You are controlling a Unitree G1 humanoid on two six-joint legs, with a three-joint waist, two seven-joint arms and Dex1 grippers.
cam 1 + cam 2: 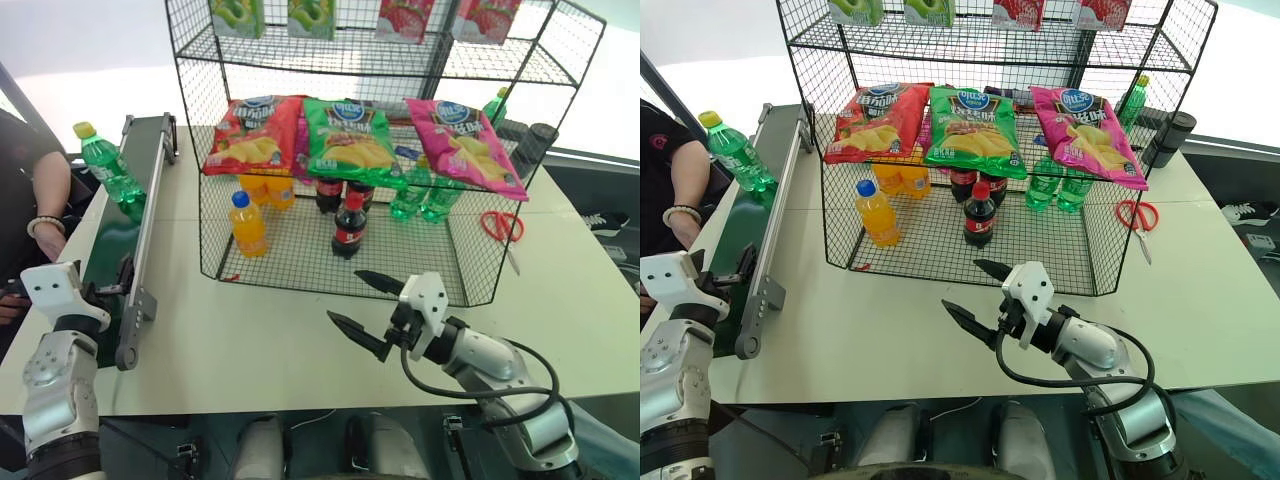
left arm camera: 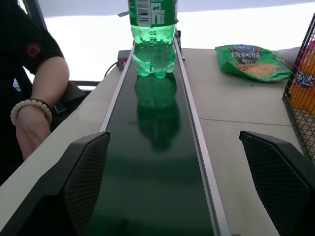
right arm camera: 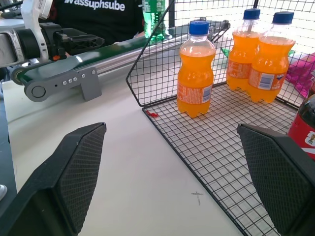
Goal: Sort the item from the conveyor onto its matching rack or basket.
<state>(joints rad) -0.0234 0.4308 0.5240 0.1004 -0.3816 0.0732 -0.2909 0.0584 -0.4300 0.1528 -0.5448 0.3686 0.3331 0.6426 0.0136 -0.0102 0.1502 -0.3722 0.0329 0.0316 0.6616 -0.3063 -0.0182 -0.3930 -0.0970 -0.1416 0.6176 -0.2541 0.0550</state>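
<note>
The left tool waits with its fingers spread wide at the near end of the conveyor, empty. The right tool is also spread, over the worktop in front of the rack. The green soda bottle stands upright at the far end of the belt. It looks light, smooth and slippery; the label zone seems the best place to grip.
</note>
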